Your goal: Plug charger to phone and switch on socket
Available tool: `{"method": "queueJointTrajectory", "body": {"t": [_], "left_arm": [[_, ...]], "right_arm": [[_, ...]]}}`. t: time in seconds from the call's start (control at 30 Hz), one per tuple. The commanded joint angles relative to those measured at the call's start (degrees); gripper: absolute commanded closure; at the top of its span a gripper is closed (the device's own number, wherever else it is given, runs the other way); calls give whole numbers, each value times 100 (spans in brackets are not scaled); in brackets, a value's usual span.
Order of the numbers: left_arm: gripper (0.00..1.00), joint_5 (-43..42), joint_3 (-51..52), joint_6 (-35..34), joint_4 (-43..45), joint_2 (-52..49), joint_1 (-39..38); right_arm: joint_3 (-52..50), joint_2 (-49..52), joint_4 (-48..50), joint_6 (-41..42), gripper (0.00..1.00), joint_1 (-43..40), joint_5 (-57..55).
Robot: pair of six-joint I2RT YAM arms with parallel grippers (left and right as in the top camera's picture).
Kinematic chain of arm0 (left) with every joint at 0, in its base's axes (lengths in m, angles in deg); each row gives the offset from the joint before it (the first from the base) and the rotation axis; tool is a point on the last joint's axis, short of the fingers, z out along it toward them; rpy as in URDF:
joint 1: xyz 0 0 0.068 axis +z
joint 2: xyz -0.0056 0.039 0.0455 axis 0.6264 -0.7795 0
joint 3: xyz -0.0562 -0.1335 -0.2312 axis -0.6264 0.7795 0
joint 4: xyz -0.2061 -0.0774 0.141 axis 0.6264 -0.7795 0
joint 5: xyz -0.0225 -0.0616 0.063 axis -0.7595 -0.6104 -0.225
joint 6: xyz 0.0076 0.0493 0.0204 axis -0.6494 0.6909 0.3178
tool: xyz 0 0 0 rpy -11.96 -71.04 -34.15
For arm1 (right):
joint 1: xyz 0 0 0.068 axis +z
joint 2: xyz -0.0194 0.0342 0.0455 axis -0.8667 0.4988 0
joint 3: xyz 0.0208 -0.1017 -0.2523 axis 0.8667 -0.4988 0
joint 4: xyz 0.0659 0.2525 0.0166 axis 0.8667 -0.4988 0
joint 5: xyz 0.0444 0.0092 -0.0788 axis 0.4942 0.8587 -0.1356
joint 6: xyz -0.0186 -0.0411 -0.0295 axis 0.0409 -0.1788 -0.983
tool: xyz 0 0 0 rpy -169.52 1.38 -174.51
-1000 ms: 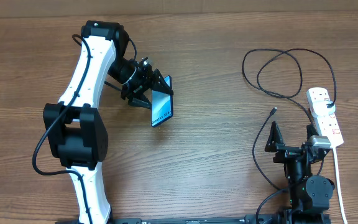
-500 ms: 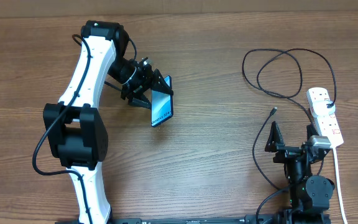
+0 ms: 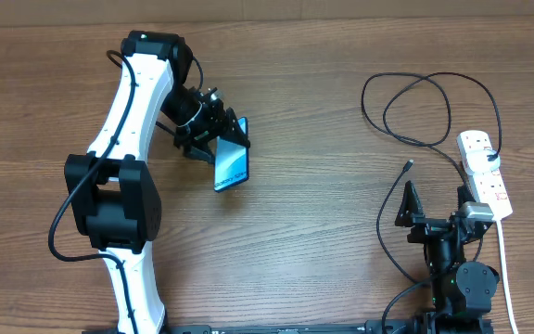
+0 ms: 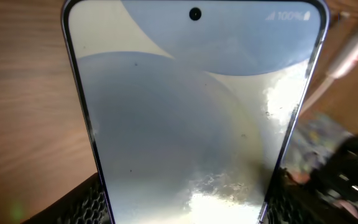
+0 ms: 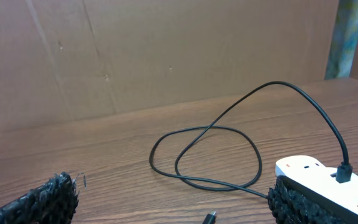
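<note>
- Wood-grain table (image 3: 323, 241) beneath both arms, with a plain brown board wall (image 5: 166, 50) behind it in the right wrist view.
- Left gripper (image 3: 222, 137) clamped on the phone (image 3: 232, 167), its long sides pinched between the pads (image 4: 89, 202). Screen lit and tilted off the table, reaching out beyond the fingertips with the camera hole at the far end.
- Right gripper (image 3: 436, 199) spread wide and holding nothing, with its pads (image 5: 42, 202) well above the wood.
- Charger (image 3: 406, 102) looped on the table ahead of the right fingers. Connector tip (image 3: 408, 166) bare, just ahead of the left-hand right finger and touching neither finger.
- Socket (image 3: 485, 176) just beyond the other right finger, a black plug (image 5: 344, 171) seated on top and a white cord (image 3: 505, 269) trailing back past the gripper.
- Progress, judged: early. Phone picked up and charger apparently seated in the socket. Tip not yet grasped or pushed into the phone, and the switch not yet pressed. Switch position too small to read.
- In the way: phone well apart from the tip, across open table. Port end probably clear of the left pads, so likely reachable without regripping. Slack loops near the socket liable to drag once the tip lifts.
</note>
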Motion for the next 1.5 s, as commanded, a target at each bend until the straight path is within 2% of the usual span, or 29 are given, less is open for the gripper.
{"method": "queueJointTrajectory", "body": {"t": [0.0, 0.2, 0.33, 0.83, 1.13, 1.27, 1.47], "left_arm": [[56, 920, -133, 151, 94, -17, -39], [57, 1639, -579, 179, -160, -2, 4], [56, 1635, -813, 197, -157, 299, 4], [56, 1661, -872, 149, -155, 3003, -2], [56, 1788, -592, 144, -153, 3589, -4], [56, 1810, -197, -175, 24, 3587, -2], [56, 1720, 975, -1329, 1016, 3585, -42]], "right_arm": [[-59, -66, 31, -22, 0, -11, 7], [-59, -68, 31, -22, 0, -11, 7], [-59, -68, 31, -22, 0, -11, 7], [-59, -68, 31, -22, 0, -11, 7], [-59, -68, 33, -22, 0, -11, 7], [-59, -66, 33, 26, 0, -11, 57], [-59, -68, 50, 304, 0, -11, 264]]}}
